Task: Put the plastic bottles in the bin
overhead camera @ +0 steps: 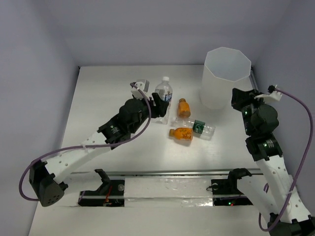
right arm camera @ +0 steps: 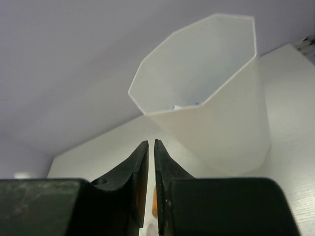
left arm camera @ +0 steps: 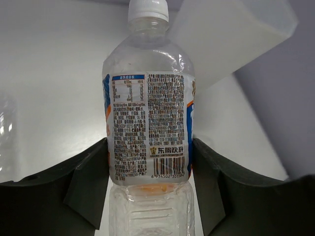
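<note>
My left gripper is shut on an upright clear bottle with a white cap and a blue-and-white label, one jaw against each side. Two orange bottles lie to its right, one farther away and one nearer. A clear bottle with a green label lies beside the nearer one. The tall white bin stands at the back right. My right gripper is shut and empty, just right of the bin's base.
White walls close in the table on the left, back and right. A metal rail runs along the near edge in front of the arm bases. A blurred clear object shows at the left edge of the left wrist view.
</note>
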`<state>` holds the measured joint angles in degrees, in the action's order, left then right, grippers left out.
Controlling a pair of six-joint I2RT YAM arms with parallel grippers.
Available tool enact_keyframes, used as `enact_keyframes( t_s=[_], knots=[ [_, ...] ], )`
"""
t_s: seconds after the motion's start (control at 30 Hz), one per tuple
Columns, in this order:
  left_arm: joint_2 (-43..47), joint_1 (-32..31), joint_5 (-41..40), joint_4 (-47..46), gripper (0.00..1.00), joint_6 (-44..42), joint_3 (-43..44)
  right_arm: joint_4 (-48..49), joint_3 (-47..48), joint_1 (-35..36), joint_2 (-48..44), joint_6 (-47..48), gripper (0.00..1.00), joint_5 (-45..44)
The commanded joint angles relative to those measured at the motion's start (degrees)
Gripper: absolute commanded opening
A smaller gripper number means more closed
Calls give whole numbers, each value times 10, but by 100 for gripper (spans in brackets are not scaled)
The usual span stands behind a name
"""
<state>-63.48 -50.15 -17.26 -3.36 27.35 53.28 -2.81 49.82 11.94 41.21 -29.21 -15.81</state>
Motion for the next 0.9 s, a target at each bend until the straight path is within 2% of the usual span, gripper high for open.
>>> enact_keyframes(
  t_s=[0.0, 0.17, 0.33, 0.53, 0.57, 0.73, 0.83, 0.87],
  knots=[
    [1, -1, 56, -88, 32, -18, 61, 9, -38, -4, -47, -25, 15, 82],
    [-52, -1, 108, -204, 32, -41, 162, 0, -103, -4, -111, -48, 13, 127],
    [-160, -1, 124, -277, 33, -69, 271, -34, -117, -4, -141, -44, 14, 153],
    [-320, -1, 129, -304, 33, -109, 454, -40, -153, -4, -162, -50, 15, 204],
    [-343, -1, 136, -303, 33, -110, 505, -43, -155, -4, -164, -50, 15, 209],
    [-482, -1, 150, -306, 34, -105, 647, -22, -179, 1, -171, -66, 15, 257],
    [-564, -1, 146, -300, 36, -110, 755, -22, -185, 13, -170, -63, 15, 262],
    [-608, -1, 142, -297, 36, -113, 818, -21, -188, 20, -170, -62, 15, 264]
  ],
)
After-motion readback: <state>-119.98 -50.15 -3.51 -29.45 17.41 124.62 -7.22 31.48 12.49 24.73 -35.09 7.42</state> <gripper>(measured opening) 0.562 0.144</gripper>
